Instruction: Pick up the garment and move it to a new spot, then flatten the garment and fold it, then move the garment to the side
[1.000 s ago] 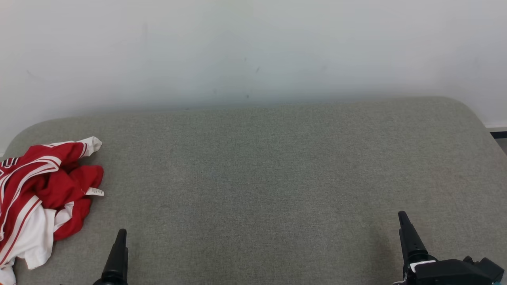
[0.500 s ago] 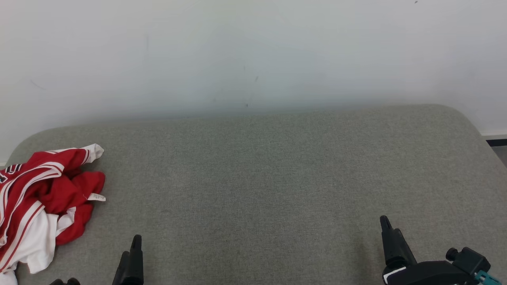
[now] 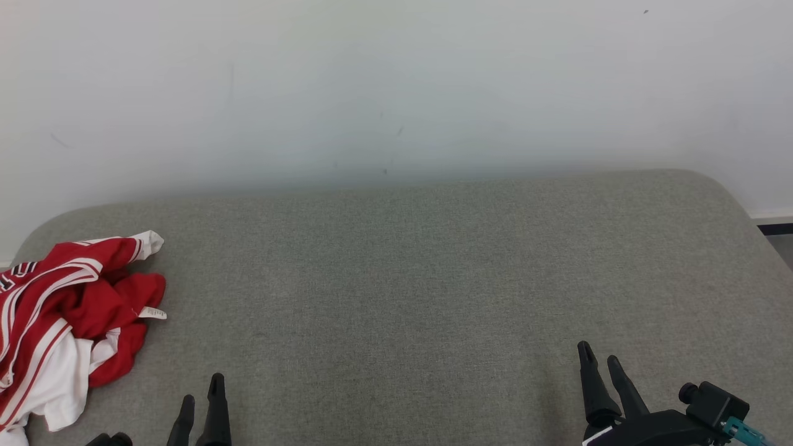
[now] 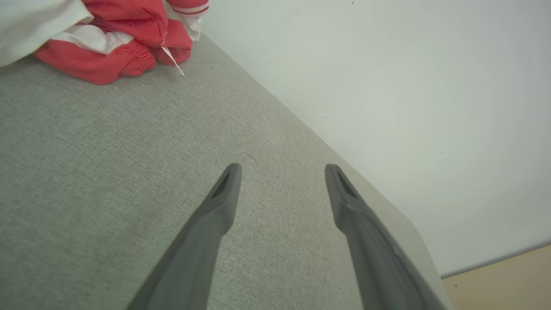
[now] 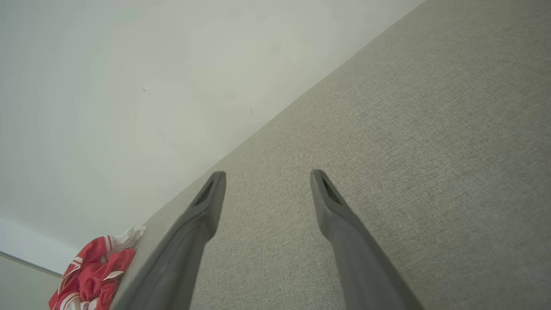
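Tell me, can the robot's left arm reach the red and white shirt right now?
Probably yes. The left gripper is open and empty, and the garment lies crumpled just to its left on the grey cushion. Only bare fabric lies between them, so nothing seems to block the way.

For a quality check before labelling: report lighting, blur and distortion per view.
Head view: soft even light, no glare, garment sharp, cropped at left edge. Left wrist view: left gripper slightly soft, upholstery weave crisp. Right wrist view: tilted horizon, wall evenly lit, no hard shadow under right gripper.
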